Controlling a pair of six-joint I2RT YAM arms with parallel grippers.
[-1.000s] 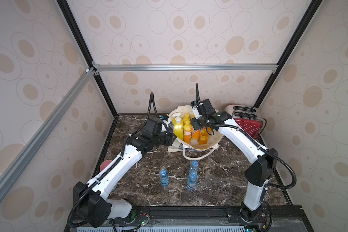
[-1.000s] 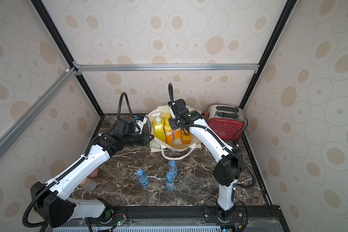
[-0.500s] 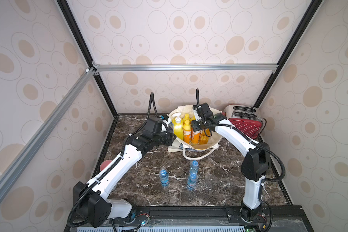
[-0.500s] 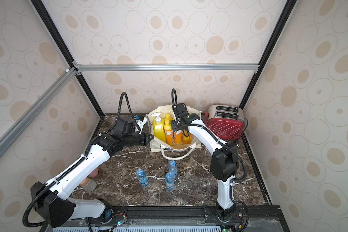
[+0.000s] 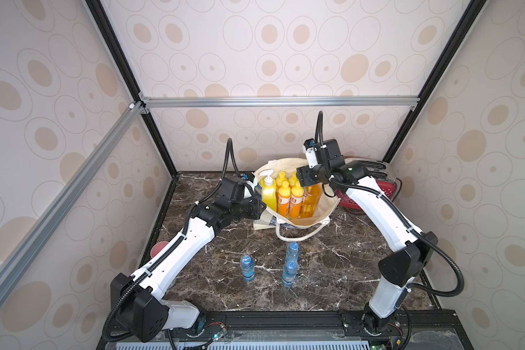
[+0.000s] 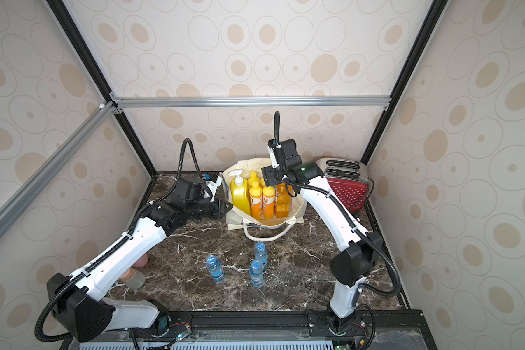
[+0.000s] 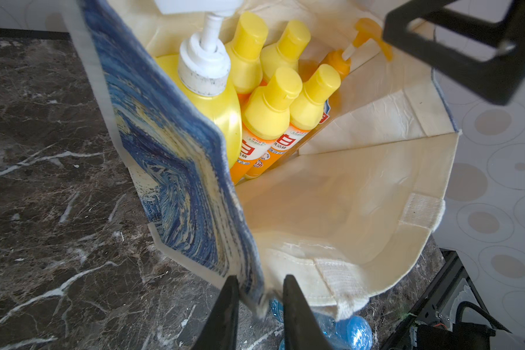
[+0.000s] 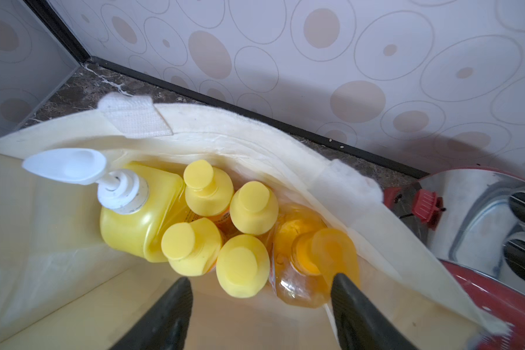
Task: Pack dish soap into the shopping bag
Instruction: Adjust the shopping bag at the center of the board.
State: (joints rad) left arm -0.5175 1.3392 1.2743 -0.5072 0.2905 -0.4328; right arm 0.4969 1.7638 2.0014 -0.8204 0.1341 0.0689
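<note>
Left pincer (image 7: pixel 260 277) is pinching the shopping bag (image 7: pixel 346 197) open; right pincer (image 8: pixel 262 278), spread, is hovering over six dish soap bottles (image 8: pixel 253 209) inside, so packing is seemingly finished.

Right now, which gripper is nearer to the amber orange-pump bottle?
Right. The right gripper hangs open close over the amber bottle; the left gripper pinches the rim of the shopping bag, across the bag from it.
</note>
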